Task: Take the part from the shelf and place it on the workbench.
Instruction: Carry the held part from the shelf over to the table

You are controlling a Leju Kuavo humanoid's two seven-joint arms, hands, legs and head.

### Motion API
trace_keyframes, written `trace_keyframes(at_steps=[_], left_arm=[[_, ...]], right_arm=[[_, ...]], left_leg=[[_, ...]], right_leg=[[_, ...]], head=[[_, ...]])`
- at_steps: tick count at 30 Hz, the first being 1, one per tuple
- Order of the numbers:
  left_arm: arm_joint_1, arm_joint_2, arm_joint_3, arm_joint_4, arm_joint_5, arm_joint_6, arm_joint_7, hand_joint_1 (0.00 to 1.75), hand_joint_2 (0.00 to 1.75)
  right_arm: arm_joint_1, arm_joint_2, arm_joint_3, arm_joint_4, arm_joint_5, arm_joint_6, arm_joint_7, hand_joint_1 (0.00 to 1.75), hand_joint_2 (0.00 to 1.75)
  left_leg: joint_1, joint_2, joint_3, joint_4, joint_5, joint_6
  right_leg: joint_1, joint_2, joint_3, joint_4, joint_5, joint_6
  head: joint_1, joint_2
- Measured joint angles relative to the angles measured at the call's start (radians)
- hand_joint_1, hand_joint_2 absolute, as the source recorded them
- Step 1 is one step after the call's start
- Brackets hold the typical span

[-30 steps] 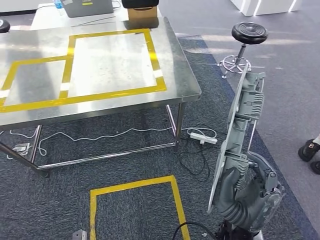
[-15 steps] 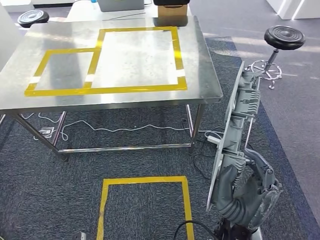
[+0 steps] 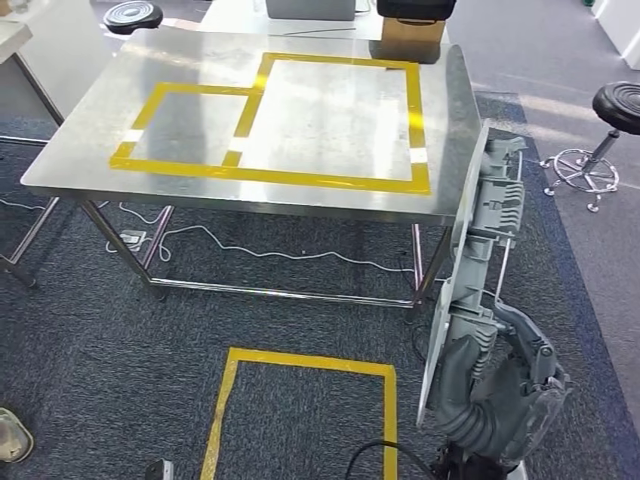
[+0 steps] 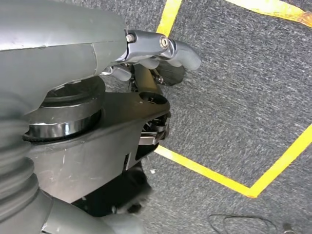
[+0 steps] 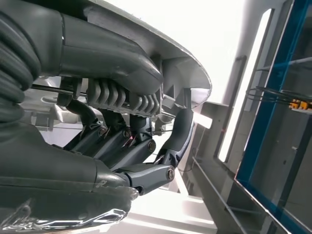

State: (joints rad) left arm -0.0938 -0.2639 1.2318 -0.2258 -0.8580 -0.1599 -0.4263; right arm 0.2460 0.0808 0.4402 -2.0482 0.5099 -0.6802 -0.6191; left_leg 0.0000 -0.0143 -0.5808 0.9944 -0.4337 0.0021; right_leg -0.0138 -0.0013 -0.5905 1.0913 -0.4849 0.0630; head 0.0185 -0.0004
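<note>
Steel workbench w/ yellow tape outlines, cardboard box at far edge

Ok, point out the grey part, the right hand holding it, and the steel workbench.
grey part (image 3: 483, 235), head view, on its ribbed back, mid-length.
right hand (image 3: 494, 390), head view, on the curled fingers around the part's lower end.
steel workbench (image 3: 83, 150), head view, on bare metal left of the yellow tape.
</note>
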Motion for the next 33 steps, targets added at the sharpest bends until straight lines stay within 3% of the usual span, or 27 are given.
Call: trace_keyframes(at_steps=[2, 4, 6, 7, 9, 11, 12, 13, 15, 16, 18, 21, 22, 25, 26, 27, 28, 29, 31, 33], left_arm=[[0.001, 0.0, 0.0, 0.0, -0.001, -0.001, 0.0, 0.0, 1.75], [0.002, 0.0, 0.0, 0.0, -0.001, -0.003, -0.002, 0.0, 1.75], [0.002, 0.0, -0.001, 0.0, -0.001, -0.006, -0.007, 0.0, 1.75], [0.001, 0.0, -0.001, 0.0, -0.001, -0.007, -0.01, 0.0, 1.75], [0.001, 0.001, -0.002, 0.0, -0.001, -0.009, -0.015, 0.0, 1.75], [0.003, 0.002, -0.002, 0.0, -0.001, -0.01, -0.019, 0.0, 1.75], [0.003, 0.002, -0.002, 0.0, -0.001, -0.011, -0.022, 0.0, 1.75], [0.003, 0.002, -0.002, 0.0, 0.0, -0.012, -0.025, 0.0, 1.75], [0.002, 0.002, -0.002, 0.0, 0.0, -0.013, -0.029, 0.0, 1.75], [0.001, 0.002, -0.002, 0.0, 0.0, -0.013, -0.029, 0.0, 1.75], [0.001, 0.001, -0.002, 0.0, 0.0, -0.013, -0.029, 0.0, 1.75], [0.003, 0.0, -0.002, 0.0, 0.001, -0.013, -0.029, 0.0, 1.75], [0.002, 0.0, -0.002, 0.0, 0.001, -0.013, -0.029, 0.0, 1.75], [0.002, -0.001, -0.001, 0.0, 0.002, -0.013, -0.029, 0.0, 1.75], [0.002, -0.001, -0.001, 0.0, 0.002, -0.012, -0.029, 0.0, 1.75], [0.003, -0.001, -0.001, 0.0, 0.002, -0.012, -0.029, 0.0, 1.75], [0.003, -0.002, -0.001, 0.0, 0.002, -0.011, -0.029, 0.0, 1.75], [0.003, -0.002, -0.001, 0.0, 0.002, -0.011, -0.029, 0.0, 1.75], [0.003, -0.003, -0.001, 0.0, 0.005, -0.008, -0.029, 0.0, 1.75], [0.003, -0.003, -0.001, 0.0, 0.009, -0.004, -0.027, 0.0, 1.75]], right_arm=[[0.003, 0.002, -0.003, -0.002, 0.018, 0.0, -0.015, 1.75, 1.75], [0.008, 0.008, -0.008, -0.006, 0.031, 0.0, -0.027, 1.75, 1.75], [0.01, 0.014, -0.011, -0.01, 0.035, 0.0, -0.029, 1.75, 1.75], [0.01, 0.016, -0.012, -0.012, 0.035, 0.0, -0.029, 1.75, 1.75], [0.011, 0.017, -0.013, -0.015, 0.033, 0.0, -0.028, 1.75, 1.75], [0.013, 0.017, -0.014, -0.015, 0.033, 0.0, -0.028, 1.75, 1.75], [0.014, 0.017, -0.014, -0.015, 0.032, 0.0, -0.028, 1.75, 1.75], [0.015, 0.018, -0.014, -0.015, 0.031, 0.0, -0.028, 1.75, 1.75], [0.016, 0.025, -0.015, -0.016, 0.025, 0.0, -0.031, 1.75, 1.75], [0.016, 0.029, -0.016, -0.017, 0.022, 0.0, -0.033, 1.75, 1.75], [0.017, 0.035, -0.019, -0.019, 0.016, 0.0, -0.036, 1.75, 1.75], [0.018, 0.042, -0.021, -0.021, 0.009, 0.0, -0.036, 1.75, 1.75], [0.019, 0.044, -0.022, -0.022, 0.006, 0.0, -0.036, 1.75, 1.75], [0.02, 0.048, -0.026, -0.022, -0.001, 0.0, -0.036, 1.75, 1.75], [0.02, 0.049, -0.028, -0.022, -0.003, 0.0, -0.036, 1.75, 1.75], [0.021, 0.05, -0.03, -0.022, -0.006, 0.0, -0.036, 1.75, 1.75], [0.022, 0.052, -0.032, -0.022, -0.01, 0.0, -0.036, 1.75, 1.75], [0.022, 0.056, -0.035, -0.022, -0.017, 0.0, -0.035, 1.75, 1.75], [0.021, 0.063, -0.041, -0.022, -0.036, 0.0, -0.027, 1.75, 1.75], [0.024, 0.073, -0.051, -0.021, -0.053, 0.0, -0.013, 1.75, 1.75]], left_leg=[[-0.003, -0.004, -0.003, 0.003, 0.001, -0.012], [-0.002, -0.005, -0.007, 0.002, 0.003, -0.022], [0.0, -0.002, -0.019, 0.027, -0.018, -0.033], [0.001, -0.001, -0.036, 0.063, -0.041, -0.038], [0.002, 0.001, -0.098, 0.194, -0.104, -0.045], [0.002, 0.001, -0.144, 0.285, -0.127, -0.046], [0.002, 0.001, -0.14, 0.276, -0.11, -0.044], [0.002, 0.001, -0.119, 0.232, -0.078, -0.042], [0.001, 0.004, -0.051, 0.099, -0.018, -0.037], [0.001, 0.005, -0.026, 0.049, -0.004, -0.033], [-0.001, 0.005, -0.01, 0.009, -0.003, -0.024], [0.002, 0.004, -0.009, 0.004, 0.0, -0.005], [0.004, 0.004, -0.008, 0.001, 0.001, 0.0], [0.004, 0.004, -0.007, 0.001, 0.0, 0.007], [0.003, 0.004, -0.007, 0.001, 0.0, 0.007], [0.003, 0.004, -0.006, 0.001, 0.0, 0.007], [0.003, 0.003, -0.005, 0.002, 0.0, 0.007], [0.003, 0.002, -0.004, 0.002, 0.0, 0.006], [-0.001, 0.0, -0.003, 0.004, -0.001, -0.002], [-0.004, -0.002, -0.005, 0.003, 0.003, -0.013]], right_leg=[[0.001, 0.004, 0.024, -0.058, 0.014, -0.009], [0.002, 0.007, 0.021, -0.06, 0.017, -0.023], [0.001, 0.006, 0.021, -0.062, 0.02, -0.036], [0.0, 0.005, 0.021, -0.064, 0.021, -0.042], [0.001, 0.003, 0.019, -0.064, 0.021, -0.049], [0.001, 0.003, 0.018, -0.064, 0.021, -0.05], [0.002, 0.003, 0.019, -0.064, 0.021, -0.05], [0.001, 0.003, 0.02, -0.064, 0.021, -0.05], [0.004, 0.004, 0.022, -0.062, 0.018, -0.045], [0.006, 0.005, 0.021, -0.061, 0.017, -0.041], [0.01, 0.005, 0.018, -0.061, 0.018, -0.031], [0.008, 0.004, 0.011, -0.043, 0.005, -0.015], [0.008, 0.003, -0.003, -0.007, -0.016, -0.01], [0.008, 0.004, -0.084, 0.166, -0.099, -0.003], [0.008, 0.004, -0.102, 0.2, -0.107, -0.002], [0.007, 0.004, -0.104, 0.2, -0.096, -0.002], [0.007, 0.004, -0.087, 0.163, -0.068, -0.003], [0.006, 0.004, -0.053, 0.096, -0.032, -0.004], [0.006, 0.006, 0.008, -0.025, 0.011, -0.009], [0.008, 0.01, 0.022, -0.061, 0.016, -0.019]], head=[[0.001, 0.0], [0.0, 0.0], [-0.002, 0.0], [-0.004, 0.0], [-0.008, 0.0], [-0.008, 0.0], [-0.008, 0.0], [-0.007, 0.0], [-0.008, 0.0], [-0.008, 0.0], [-0.007, 0.0], [-0.002, 0.0], [0.001, 0.0], [0.007, 0.0], [0.007, 0.0], [0.007, 0.0], [0.007, 0.0], [0.008, 0.0], [0.007, 0.0], [0.006, 0.0]])
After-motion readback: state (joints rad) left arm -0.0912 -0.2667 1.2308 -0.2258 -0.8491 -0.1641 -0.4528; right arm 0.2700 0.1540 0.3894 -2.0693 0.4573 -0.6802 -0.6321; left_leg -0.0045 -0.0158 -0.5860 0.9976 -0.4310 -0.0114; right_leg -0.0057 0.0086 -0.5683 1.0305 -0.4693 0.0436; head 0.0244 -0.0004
